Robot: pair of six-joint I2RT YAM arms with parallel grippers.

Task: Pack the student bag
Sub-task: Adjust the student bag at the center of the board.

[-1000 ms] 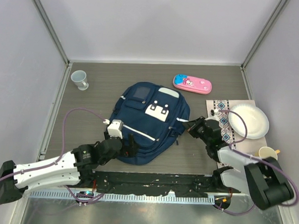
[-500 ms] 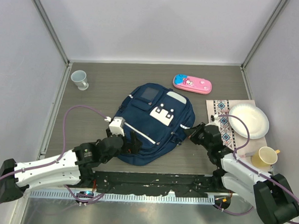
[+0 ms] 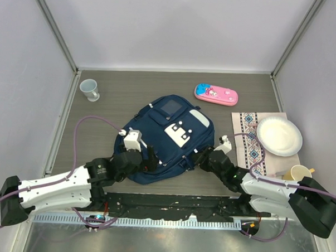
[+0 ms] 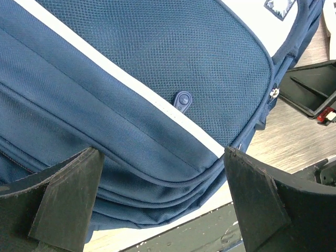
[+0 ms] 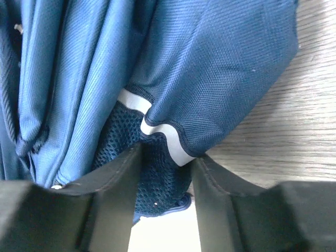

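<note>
The student bag (image 3: 167, 140), navy with white trim and a white dotted patch, lies flat mid-table. My left gripper (image 3: 150, 160) is at its near left edge, open wide. In the left wrist view the bag's (image 4: 157, 79) bottom seam runs between the spread fingers (image 4: 68, 199) of the left gripper (image 4: 163, 205). My right gripper (image 3: 202, 158) is at the bag's near right corner. In the right wrist view the right gripper (image 5: 163, 173) has its jaws parted, and the bag's (image 5: 226, 68) dark mesh panel (image 5: 157, 178) with white trim sits between them.
A pink pencil case (image 3: 215, 94) lies behind the bag. A pale cup (image 3: 90, 89) stands at the back left. On the right are a patterned mat (image 3: 248, 142) carrying a white plate (image 3: 279, 136), and a yellow cup (image 3: 300, 173) near the right arm.
The bag has slid and turned to the left. My right gripper moved left and nearer with the bag's corner, then parted its jaws. The left gripper stayed open at the near edge.
</note>
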